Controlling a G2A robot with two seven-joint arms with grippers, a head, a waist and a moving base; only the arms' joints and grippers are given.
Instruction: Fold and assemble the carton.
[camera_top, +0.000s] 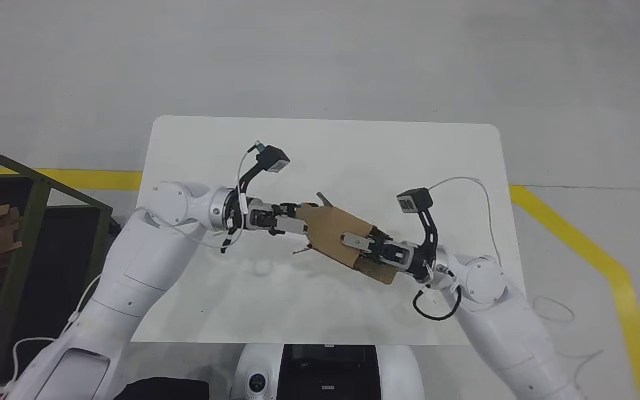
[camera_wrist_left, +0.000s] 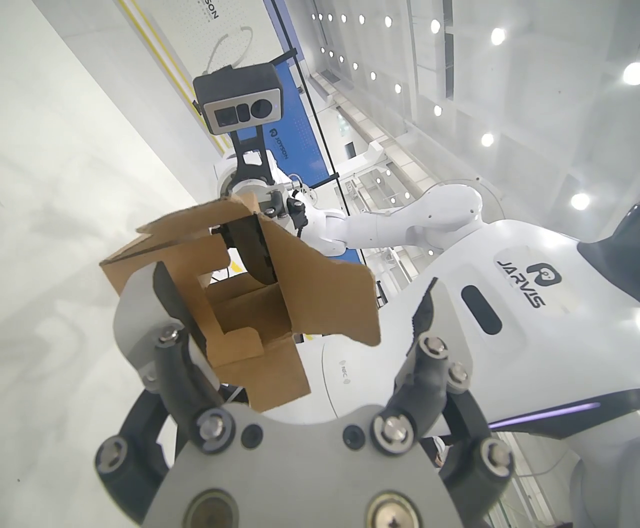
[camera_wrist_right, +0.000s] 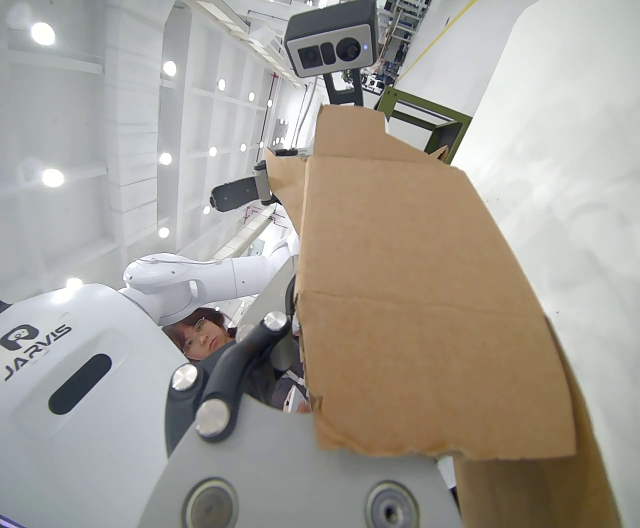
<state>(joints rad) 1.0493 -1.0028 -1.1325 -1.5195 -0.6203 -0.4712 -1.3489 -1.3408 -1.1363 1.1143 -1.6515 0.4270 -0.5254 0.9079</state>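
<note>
A brown carton (camera_top: 332, 232), partly folded with loose flaps, is held above the middle of the white table (camera_top: 400, 150) between the two arms. My left gripper (camera_top: 288, 218) is at its left end and stands open. In the left wrist view the carton (camera_wrist_left: 250, 320) has flaps lying between the wide-apart fingers (camera_wrist_left: 165, 295), one pad resting against a flap. My right gripper (camera_top: 365, 243) is shut on the carton's right side, one finger on top of the wall and a dark pad (camera_wrist_left: 250, 250) inside. The carton (camera_wrist_right: 410, 300) hides most of that gripper from its own wrist camera.
A green metal frame (camera_top: 40, 210) stands on the floor left of the table. Yellow floor tape (camera_top: 570, 225) runs past the right side. Bare tabletop lies behind and in front of the carton.
</note>
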